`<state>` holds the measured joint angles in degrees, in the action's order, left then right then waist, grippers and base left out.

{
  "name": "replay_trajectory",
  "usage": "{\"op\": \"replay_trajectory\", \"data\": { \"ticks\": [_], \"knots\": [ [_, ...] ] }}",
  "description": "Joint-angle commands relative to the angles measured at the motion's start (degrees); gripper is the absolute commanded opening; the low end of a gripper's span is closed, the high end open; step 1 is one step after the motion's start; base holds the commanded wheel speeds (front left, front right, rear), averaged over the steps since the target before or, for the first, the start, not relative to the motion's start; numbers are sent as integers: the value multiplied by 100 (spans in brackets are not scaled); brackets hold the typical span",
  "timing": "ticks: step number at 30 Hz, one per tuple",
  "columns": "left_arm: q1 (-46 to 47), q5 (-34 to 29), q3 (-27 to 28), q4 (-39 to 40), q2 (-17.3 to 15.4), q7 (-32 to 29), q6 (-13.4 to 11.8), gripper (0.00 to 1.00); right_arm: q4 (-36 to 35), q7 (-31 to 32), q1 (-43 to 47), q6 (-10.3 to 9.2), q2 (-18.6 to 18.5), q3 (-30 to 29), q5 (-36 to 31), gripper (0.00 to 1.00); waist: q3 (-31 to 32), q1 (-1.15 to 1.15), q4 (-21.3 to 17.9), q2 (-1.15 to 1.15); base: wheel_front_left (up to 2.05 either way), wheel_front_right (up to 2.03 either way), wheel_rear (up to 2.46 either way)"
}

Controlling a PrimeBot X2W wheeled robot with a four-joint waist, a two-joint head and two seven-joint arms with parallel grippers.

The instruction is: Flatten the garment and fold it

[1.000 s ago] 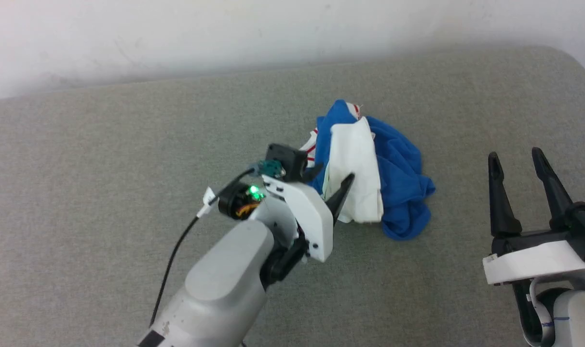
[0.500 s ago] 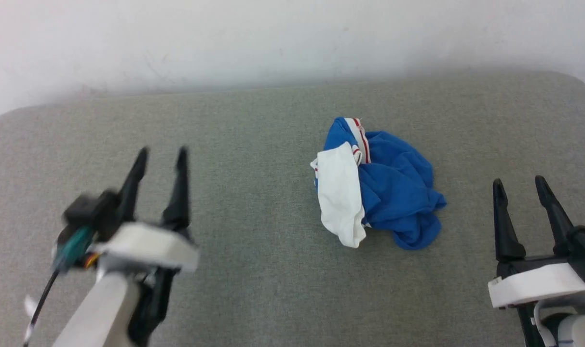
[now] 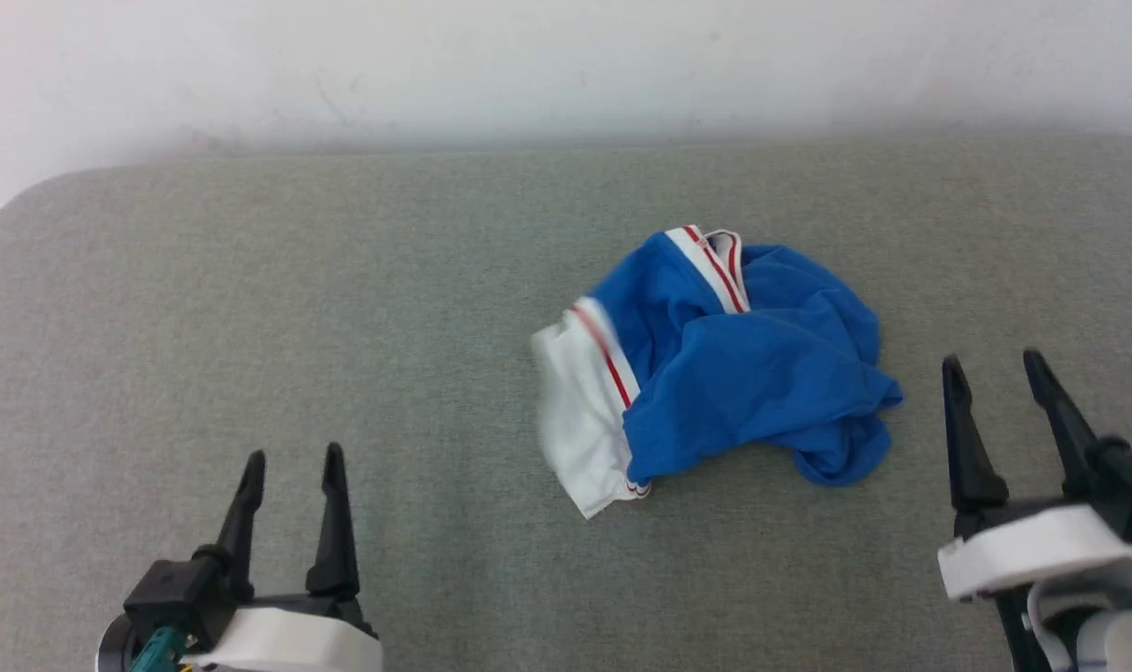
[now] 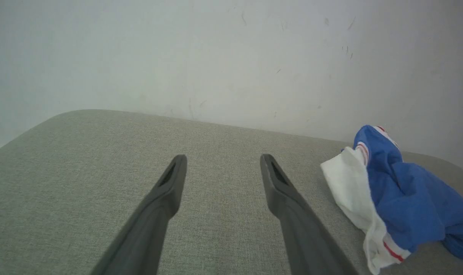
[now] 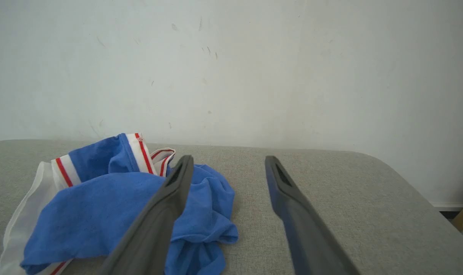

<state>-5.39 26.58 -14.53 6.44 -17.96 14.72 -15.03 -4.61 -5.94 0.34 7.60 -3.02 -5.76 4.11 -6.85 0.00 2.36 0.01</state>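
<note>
- Left gripper [image 3: 293,455]: low at the near left, jaws spread wide, nothing between them. Fingers point out over the bare grey fabric-covered counter [image 3: 248,280].
- Right gripper [image 3: 991,360]: near right, also wide open and empty. Its inner finger stands just beside the near-right bulge of the garment [image 3: 752,373]. It looks apart from the cloth, though the right wrist view cannot settle that.
- Garment: lies on the counter right of centre, between the two grippers, near the right one and well apart from the left. It is a crumpled heap with the blue body bunched on top. A white sleeve [image 3: 579,429] with a red stripe spills out at its left and near side. A white band with red stripes [image 3: 715,266] peeks out at the far edge.
- Beyond: a pale scuffed wall [image 3: 528,65] behind the counter.
- Step, as I judge it: flattening, only just begun, with folding far off.
- To do it well, I would take two separate edges, not the middle of the heap. The left gripper could pinch the exposed white sleeve edge and the right a single blue layer at the near-right lobe. Then lift a little and draw the two apart. A deep bite risks catching several layers and dragging the whole lump.
- Writing: no brand, label or logo can be read on the folds that show.
</note>
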Motion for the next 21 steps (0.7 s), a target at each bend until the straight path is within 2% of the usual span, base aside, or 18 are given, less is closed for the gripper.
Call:
{"op": "replay_trajectory", "data": {
  "ticks": [1, 5, 11, 14, 21],
  "knots": [
    [91, -69, 33, -5, 38, 27, 57, 100, -52, 58, -172, -11, 14, 14, -24, 100, -63, 0, 87, -1, 0, 0, 0],
    [293, -189, 71, -88, 229, 27, 252, 100, -124, 619, -742, -11, 6, 217, -51, 100, -206, 0, 186, -1, 0, 0, 0],
    [492, -324, 164, -254, 508, 28, 502, 100, 99, 1787, -1905, -11, -502, 546, 320, 100, -569, 0, 342, -1, 0, 0, 0],
    [597, -401, 206, -341, 637, 28, 628, 100, 434, 2369, -2437, -11, -654, 502, 536, 100, -774, 0, 450, -1, 0, 0, 0],
    [894, -594, 229, -583, 930, 28, 942, 100, 1541, 3382, -3168, -11, -1170, 611, 226, 100, -1126, 0, 821, -1, 0, 0, 0]
  ]
}}
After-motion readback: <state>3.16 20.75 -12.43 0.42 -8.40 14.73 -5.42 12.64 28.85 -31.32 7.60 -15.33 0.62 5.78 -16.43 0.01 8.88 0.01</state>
